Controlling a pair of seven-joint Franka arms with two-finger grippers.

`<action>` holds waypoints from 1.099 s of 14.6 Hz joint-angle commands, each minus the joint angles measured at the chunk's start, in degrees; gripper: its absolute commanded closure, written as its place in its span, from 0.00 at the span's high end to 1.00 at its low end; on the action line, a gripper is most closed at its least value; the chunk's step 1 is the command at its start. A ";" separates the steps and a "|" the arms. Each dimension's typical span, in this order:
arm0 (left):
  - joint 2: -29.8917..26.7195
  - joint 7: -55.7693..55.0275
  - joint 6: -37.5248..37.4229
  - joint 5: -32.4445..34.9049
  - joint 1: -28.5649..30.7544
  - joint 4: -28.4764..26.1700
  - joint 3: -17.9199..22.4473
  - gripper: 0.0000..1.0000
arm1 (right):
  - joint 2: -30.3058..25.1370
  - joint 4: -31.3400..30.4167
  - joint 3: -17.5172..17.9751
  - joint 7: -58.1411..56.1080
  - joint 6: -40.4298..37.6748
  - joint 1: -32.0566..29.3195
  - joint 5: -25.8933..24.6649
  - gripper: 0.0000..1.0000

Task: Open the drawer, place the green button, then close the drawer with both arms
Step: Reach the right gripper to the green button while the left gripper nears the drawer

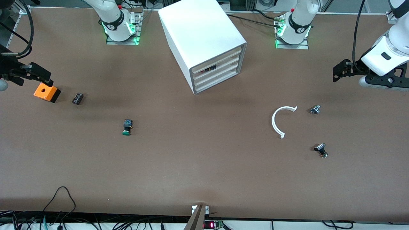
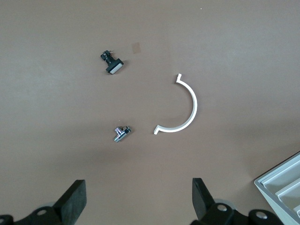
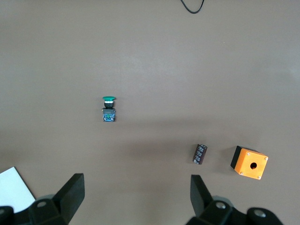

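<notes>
button [image 1: 127, 127]: lying on its side on the bare bench [image 1: 198, 166], well toward the right arm's end. Long axis runs near-to-far, green cap pointing at the front camera, black body with the blue bit at the farther end.
cabinet [image 1: 204, 41]: big white box between the two bases, set at an angle, drawer fronts looking toward the front camera and a bit toward the left arm's end.
drawer [image 1: 215, 67]: all of them look pushed in, something small and dark peeking in at the top one.
left tool [image 2: 138, 199]: up in the air at its end of the bench, wide open, holding nothing.
right tool [image 3: 136, 194]: same deal, spread wide and empty, hovering by the orange box [image 1: 47, 92].
other bits: black part [image 1: 77, 98] next to the box; white half-ring [image 1: 281, 120] and two small metal parts [image 1: 315, 109] [image 1: 321, 150] near the left arm's end.
</notes>
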 commanded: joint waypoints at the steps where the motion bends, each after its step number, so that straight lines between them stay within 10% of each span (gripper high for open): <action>1: -0.81 1.49 -0.94 -0.58 -0.29 0.09 0.29 0.99 | 0.89 1.56 -0.05 -0.24 -0.69 0.13 0.66 1.00; 16: 0.94 1.76 -7.34 -1.55 -0.98 3.07 0.20 0.99 | 3.96 1.47 0.39 -0.06 0.10 1.52 3.57 1.00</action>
